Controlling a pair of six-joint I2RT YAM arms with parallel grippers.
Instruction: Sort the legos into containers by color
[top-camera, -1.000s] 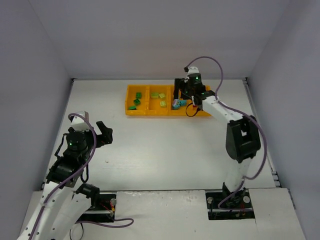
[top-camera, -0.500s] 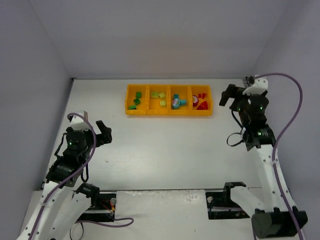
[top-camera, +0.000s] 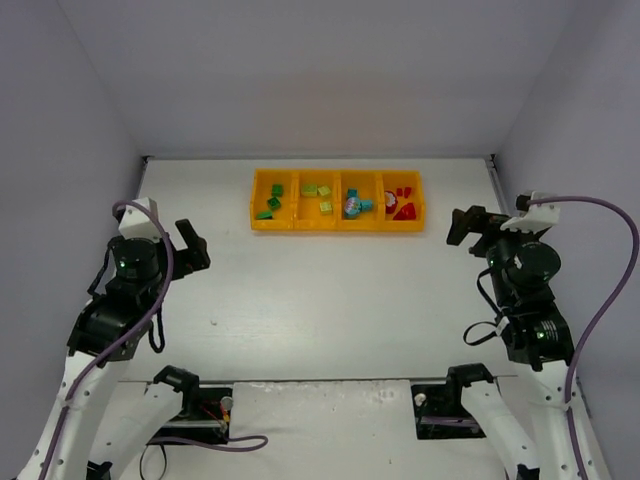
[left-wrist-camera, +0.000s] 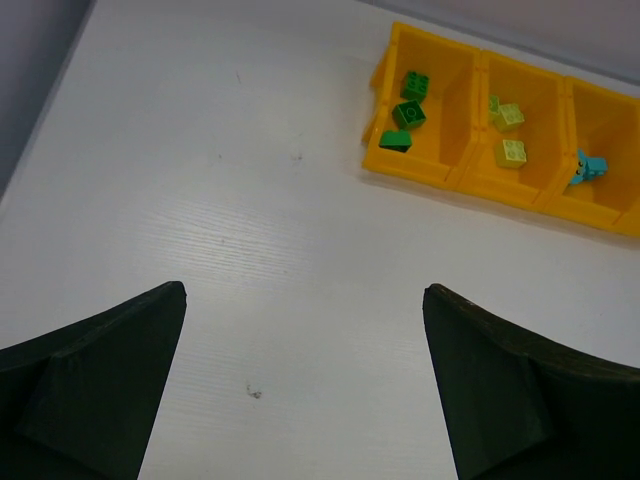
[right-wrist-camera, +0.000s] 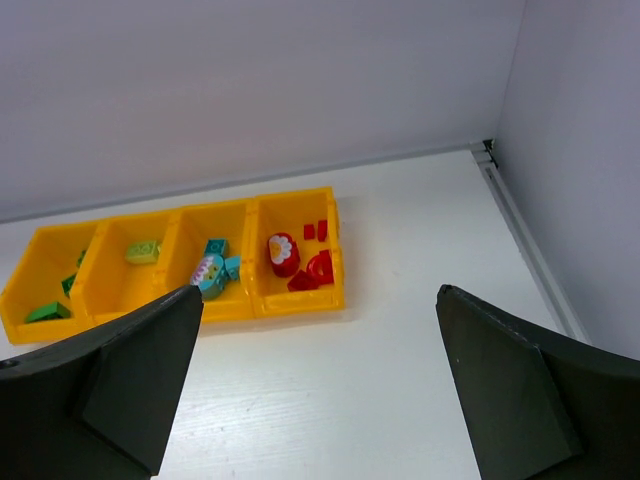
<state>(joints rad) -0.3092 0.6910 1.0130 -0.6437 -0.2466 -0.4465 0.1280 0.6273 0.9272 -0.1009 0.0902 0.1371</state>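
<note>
White tabletop (top-camera: 320, 300) fills the booth, boxed by pale grey walls (top-camera: 80, 120) on the left, back and right. I see a wide bare stretch of it between the arm bases and the tray. I have the left gripper (top-camera: 192, 248) raised over the near-left part of the table and angled toward the tray, its jaws spread wide with nothing between them. The right gripper (top-camera: 464, 226) hangs close to the right wall, off the tray's right end, equally wide open and empty. The orange-yellow tray (top-camera: 337, 227) sits toward the back wall, its long side across the table, apart from both grippers. From left to right, its four compartments hold dark green legos (top-camera: 272, 203), lime legos (top-camera: 318, 192), teal-blue legos (top-camera: 358, 204) with one round white-faced piece, and red legos (top-camera: 402, 206).
</note>
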